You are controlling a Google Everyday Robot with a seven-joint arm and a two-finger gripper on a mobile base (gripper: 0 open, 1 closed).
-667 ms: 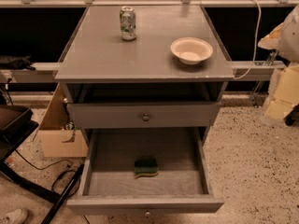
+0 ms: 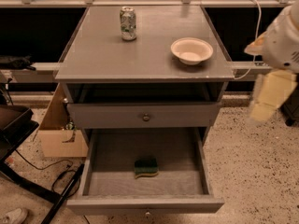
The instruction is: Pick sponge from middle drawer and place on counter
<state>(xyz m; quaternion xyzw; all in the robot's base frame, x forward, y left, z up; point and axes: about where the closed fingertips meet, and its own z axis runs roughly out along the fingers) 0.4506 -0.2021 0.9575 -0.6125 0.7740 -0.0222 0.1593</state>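
The sponge (image 2: 146, 168), dark green on top with a pale yellow body, lies flat on the floor of the open middle drawer (image 2: 107, 171), near its front centre. The drawer is pulled far out, with a small knob on its front wall. The counter (image 2: 140, 55) is the grey top of the cabinet. My gripper (image 2: 270, 96), cream-coloured and blurred, hangs in the air to the right of the cabinet higher than the counter. It is well apart from the sponge and holds nothing that I can see.
A drinks can (image 2: 127, 23) stands at the back of the counter and a cream bowl (image 2: 191, 50) sits at its right. The upper drawer front (image 2: 146, 117) with a knob is slightly out above the sponge. A cardboard box (image 2: 56, 136) and black stand legs (image 2: 28, 171) are at the left.
My gripper has shifted slightly left and down, toward the cabinet's right side. The sponge, drawer, can and bowl have not moved.
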